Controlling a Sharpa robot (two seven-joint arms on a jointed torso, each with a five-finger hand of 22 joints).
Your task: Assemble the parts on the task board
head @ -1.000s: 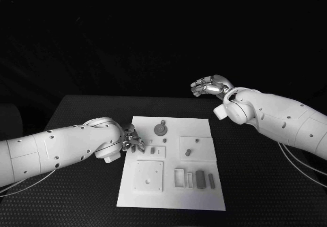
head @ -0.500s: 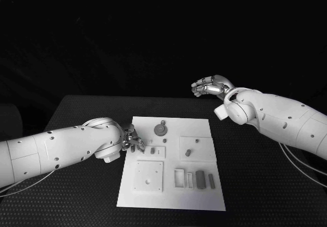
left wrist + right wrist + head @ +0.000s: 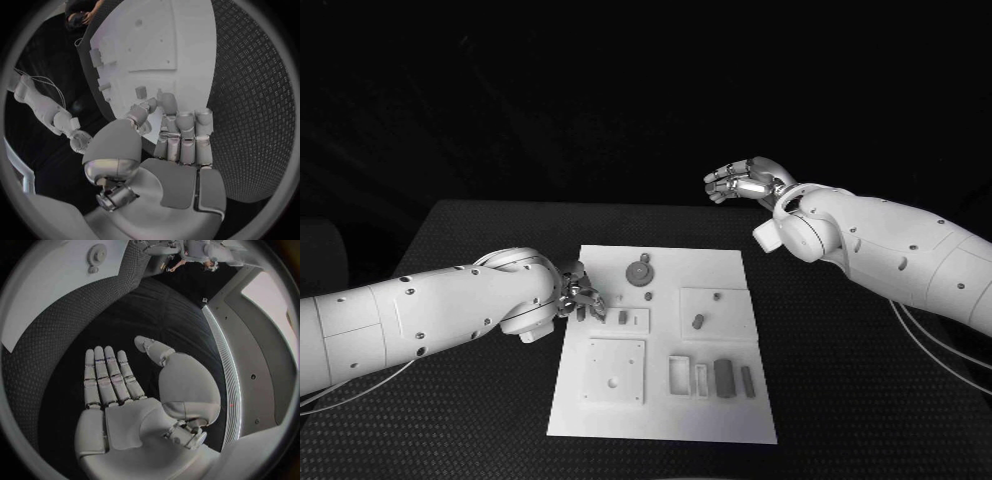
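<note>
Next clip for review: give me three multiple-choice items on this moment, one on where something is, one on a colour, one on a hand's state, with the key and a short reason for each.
1. Where is the left hand?
A. at the task board's left edge
B. beyond the table's far edge
C. off the table's right side

2. What colour is the task board?
A. black
B. white
C. striped

3. How is the right hand?
A. gripping the gear-shaped part
B. pressed flat on the board
C. open, holding nothing

Key: 1 A, the head view shows its fingers over the board's left edge. 2 B, it is a white plate on the black table. 3 C, the right wrist view shows its fingers straight and apart, with nothing in them.
</note>
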